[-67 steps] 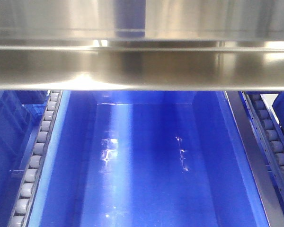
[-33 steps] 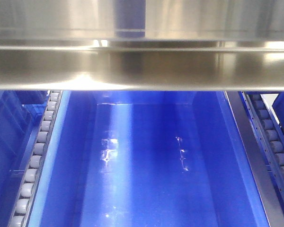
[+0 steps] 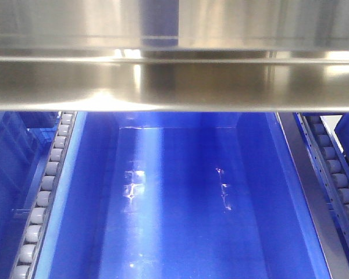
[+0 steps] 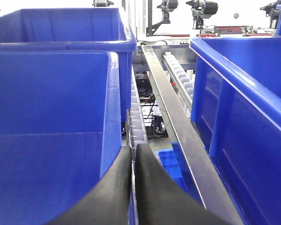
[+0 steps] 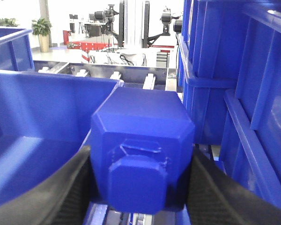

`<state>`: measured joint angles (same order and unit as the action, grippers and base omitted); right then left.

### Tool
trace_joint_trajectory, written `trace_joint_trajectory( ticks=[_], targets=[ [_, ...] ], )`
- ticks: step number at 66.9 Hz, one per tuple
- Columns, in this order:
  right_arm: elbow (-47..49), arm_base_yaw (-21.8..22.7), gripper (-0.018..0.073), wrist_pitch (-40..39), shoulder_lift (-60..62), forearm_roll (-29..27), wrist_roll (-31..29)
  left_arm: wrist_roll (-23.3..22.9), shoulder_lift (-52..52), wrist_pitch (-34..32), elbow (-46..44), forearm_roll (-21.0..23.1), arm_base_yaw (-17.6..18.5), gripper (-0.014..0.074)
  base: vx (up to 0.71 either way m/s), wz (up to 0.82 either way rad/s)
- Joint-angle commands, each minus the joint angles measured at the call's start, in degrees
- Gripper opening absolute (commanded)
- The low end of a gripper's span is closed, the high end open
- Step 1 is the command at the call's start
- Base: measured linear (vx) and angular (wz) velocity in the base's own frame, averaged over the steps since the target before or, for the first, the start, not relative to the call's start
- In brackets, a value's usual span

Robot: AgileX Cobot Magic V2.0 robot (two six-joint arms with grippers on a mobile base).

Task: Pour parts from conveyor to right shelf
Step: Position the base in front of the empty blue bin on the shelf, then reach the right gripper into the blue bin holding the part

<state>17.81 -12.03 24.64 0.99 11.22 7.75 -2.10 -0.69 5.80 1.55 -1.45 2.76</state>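
Observation:
My right gripper [image 5: 140, 161] is shut on a part, a bright blue block [image 5: 141, 124] with bevelled edges and a square knob facing the camera. The block is held above the rim of a blue bin [image 5: 42, 117]. The right shelf fills the front view: a steel beam [image 3: 174, 81] over a deep-blue bin [image 3: 180, 197], which shows no part inside. My left gripper [image 4: 133, 152] is shut with nothing in it, hanging over a roller lane [image 4: 136, 126] between two bins. The conveyor is out of view.
Roller lanes [image 3: 46, 186] flank the middle bin on both sides. In the left wrist view a steel rail [image 4: 178, 122] runs between a tall bin [image 4: 51, 117] and another [image 4: 243, 93]. Stacked blue bins [image 5: 234, 70] stand close on the right of the held block.
Only a reflection on the steel beam has shifted slightly; the bin and rollers look the same.

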Motion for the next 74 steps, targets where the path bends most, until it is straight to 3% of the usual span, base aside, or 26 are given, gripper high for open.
trace_joint_trajectory(
  ticks=[1,14,23,34,49,74],
  targets=[
    [1.6,0.2,-0.0005,-5.2,-1.0,-1.0,-0.2,-0.4,-0.7,-4.5,-1.1,0.4,0.3,-0.0006,0.0,0.0],
    [2.6,0.2,-0.0005,-4.0,-3.2,-0.4,-0.4,-0.4,-0.7,-4.5,-1.1,0.4,0.3,-0.0006,0.0,0.0],
    [6.8,0.2,-0.0001,-0.3,-10.4,-0.4,-4.1,-0.4,-0.7,-4.5,-1.1,0.4,0.3,-0.0006,0.0,0.0],
    [13.3,-0.9,0.0005,1.0,-18.2,-3.4,-4.5,-0.4,-0.7,-4.5,-1.1,0.4,0.3,-0.0006,0.0,0.0],
    [18.3,-7.4,0.001,2.5,-26.8,-5.2,-4.6,-0.4,-0.7,-4.5,-1.1,0.4,0.3,-0.0006,0.0,0.0],
    [29.4,-22.5,0.0016,6.4,-48.9,-7.1,-6.1,-0.4,-0.7,-4.5,-1.1,0.4,0.3,-0.0006,0.0,0.0]
  ],
)
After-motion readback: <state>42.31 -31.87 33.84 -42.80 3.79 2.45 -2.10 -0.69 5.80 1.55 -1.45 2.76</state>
